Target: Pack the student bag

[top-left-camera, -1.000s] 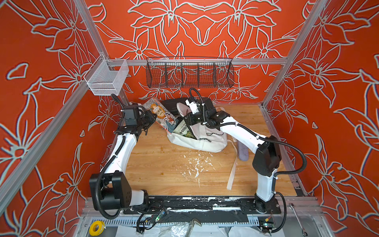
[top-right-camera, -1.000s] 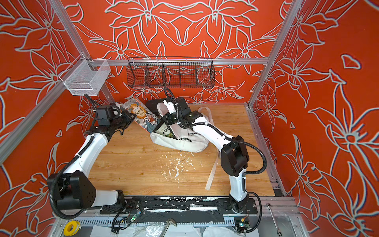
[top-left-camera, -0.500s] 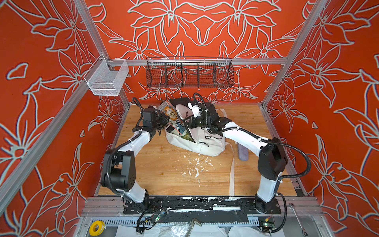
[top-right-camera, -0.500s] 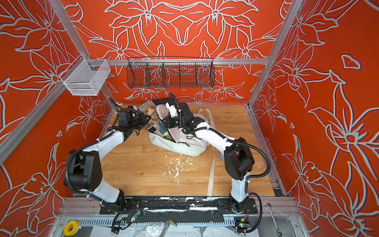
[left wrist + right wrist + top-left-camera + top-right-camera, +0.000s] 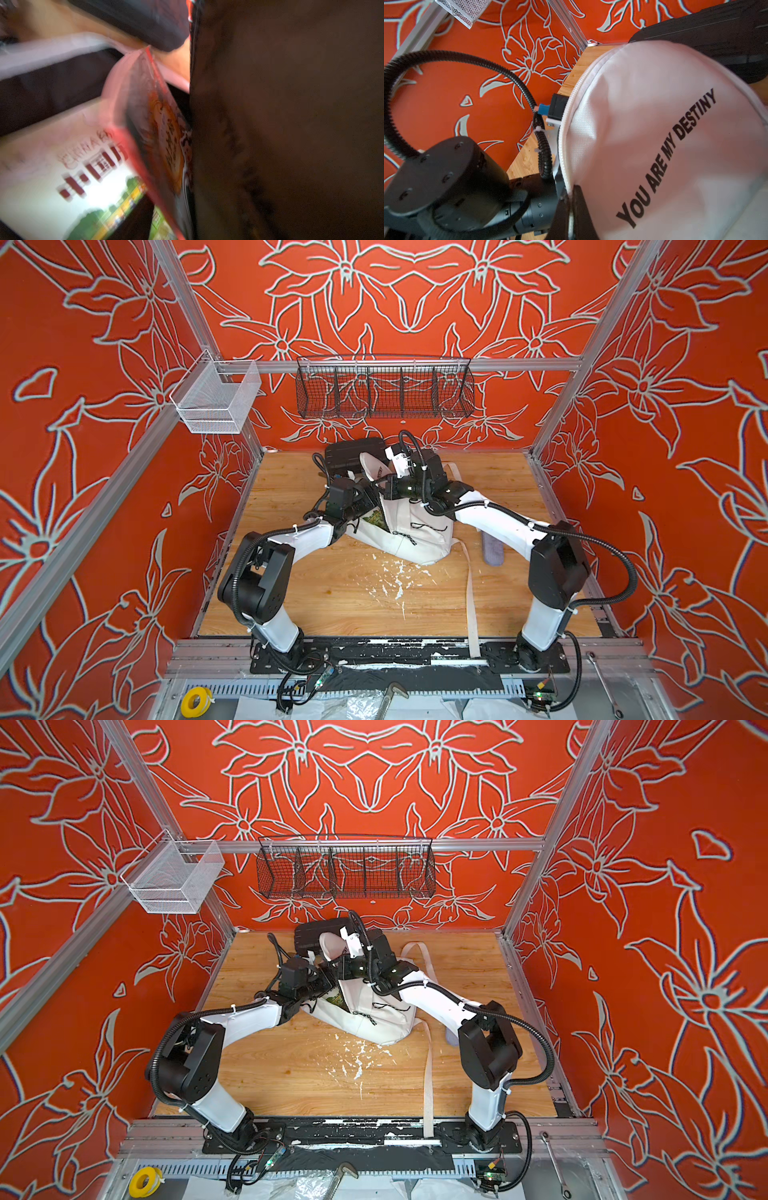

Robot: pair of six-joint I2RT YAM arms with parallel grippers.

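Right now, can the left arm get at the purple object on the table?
Probably not. The purple object lies beyond the bag, close by the right arm; both stand between it and the left arm.

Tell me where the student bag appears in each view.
A top view: student bag centre table, near the back.
A top view: student bag likewise.
Left wrist: blurred; probably its white rim.
Right wrist: printed flap close up, right gripper pinching it.
Landmark: black case behind it.
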